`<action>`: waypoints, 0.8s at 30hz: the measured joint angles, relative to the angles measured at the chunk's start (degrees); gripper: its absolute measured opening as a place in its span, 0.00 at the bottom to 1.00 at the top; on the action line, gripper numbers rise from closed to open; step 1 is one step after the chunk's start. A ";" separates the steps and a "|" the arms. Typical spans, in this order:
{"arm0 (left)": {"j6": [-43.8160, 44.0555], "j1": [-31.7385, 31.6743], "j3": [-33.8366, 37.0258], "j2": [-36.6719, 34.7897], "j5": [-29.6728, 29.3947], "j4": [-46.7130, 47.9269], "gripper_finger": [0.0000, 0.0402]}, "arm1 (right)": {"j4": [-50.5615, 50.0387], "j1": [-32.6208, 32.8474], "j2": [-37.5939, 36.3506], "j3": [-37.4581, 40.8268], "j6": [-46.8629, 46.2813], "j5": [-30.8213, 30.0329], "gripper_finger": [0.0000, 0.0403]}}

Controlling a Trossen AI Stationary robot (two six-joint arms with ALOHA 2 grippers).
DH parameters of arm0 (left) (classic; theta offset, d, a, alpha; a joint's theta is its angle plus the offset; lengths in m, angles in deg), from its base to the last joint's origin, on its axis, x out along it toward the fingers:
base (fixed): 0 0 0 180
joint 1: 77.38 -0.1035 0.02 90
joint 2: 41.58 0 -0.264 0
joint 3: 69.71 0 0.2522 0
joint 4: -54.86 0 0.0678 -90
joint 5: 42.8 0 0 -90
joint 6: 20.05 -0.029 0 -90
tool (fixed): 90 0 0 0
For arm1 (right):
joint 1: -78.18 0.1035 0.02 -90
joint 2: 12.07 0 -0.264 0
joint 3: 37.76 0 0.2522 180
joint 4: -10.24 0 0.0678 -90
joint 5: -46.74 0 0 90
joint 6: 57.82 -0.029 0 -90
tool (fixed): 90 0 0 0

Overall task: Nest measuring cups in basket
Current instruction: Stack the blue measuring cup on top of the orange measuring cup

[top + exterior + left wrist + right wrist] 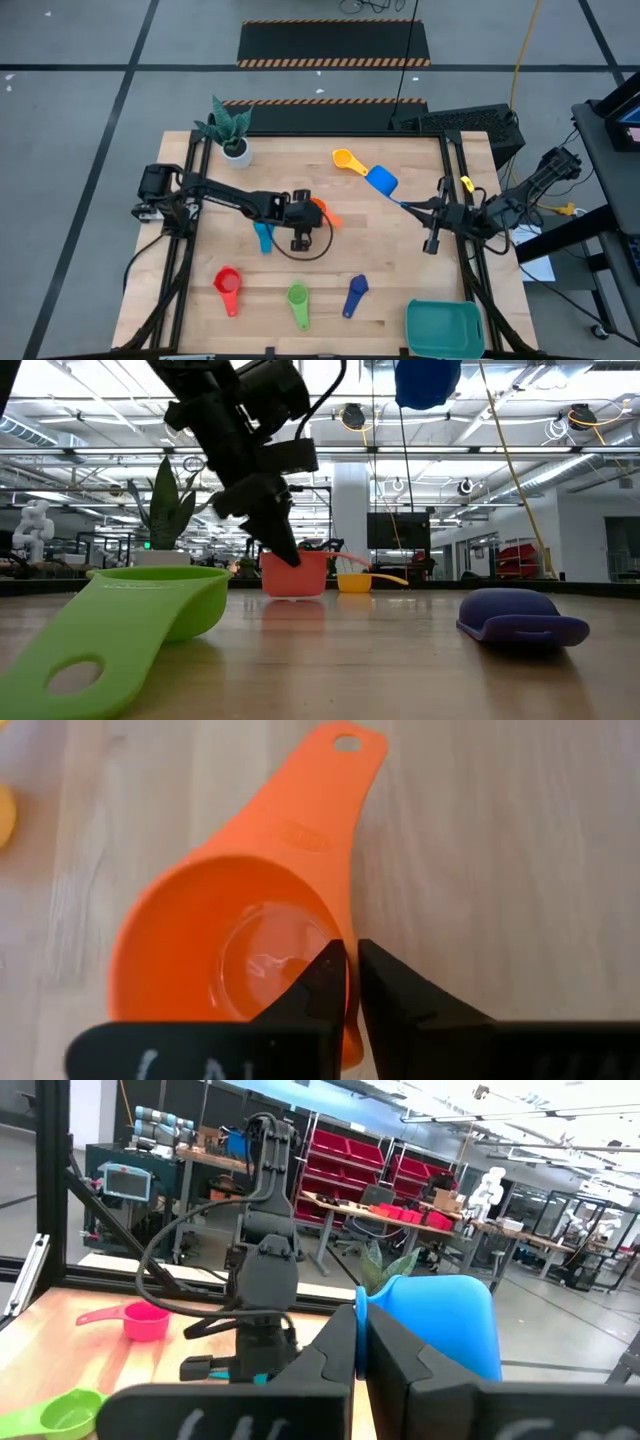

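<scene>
- Right now the left arm reaches from the left side of the table (400,300) toward the middle, stretched out low and bent at the elbow.
- Its left gripper (350,982) points down at the orange cup (240,945). The two dark fingers are squeezed on the cup's rim, one inside the bowl and one outside.
- That orange cup sits near the middle of the table, with its handle pointing away from the gripper.
- From table height, the left arm comes down at a slant and its tip meets the orange cup's rim.
- Over on the right side, the right arm is held up off the table. The right gripper (360,1342) is pinched shut on a light blue cup (440,1325), which hangs in the air.
- One more light blue cup (263,236) lies just beside the left arm.
- Next, the yellow cup (346,160) lies toward the far side of the table.
- Three cups sit in a row near the front edge: the red cup (227,286), the green cup (297,301) and the dark blue cup (355,293). They are well apart from each other.
- Down at the front right corner sits the teal basket (444,342), with no cup in it.
- Last, a small plant in a white pot (236,152) stands at the far left corner.
</scene>
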 joint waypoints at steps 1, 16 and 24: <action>1.97 -0.29 -0.77 0.00 0.04 0.82 0.08 | 0.00 0.00 0.02 0.00 0.00 0.00 0.00; 15.65 0.22 -2.32 -0.04 -3.50 -1.74 0.09 | 0.98 0.00 0.02 1.25 -1.87 0.02 0.00; 16.09 0.71 -1.00 -0.04 -3.52 -1.77 0.07 | 0.92 0.02 0.18 1.27 -4.83 0.02 0.00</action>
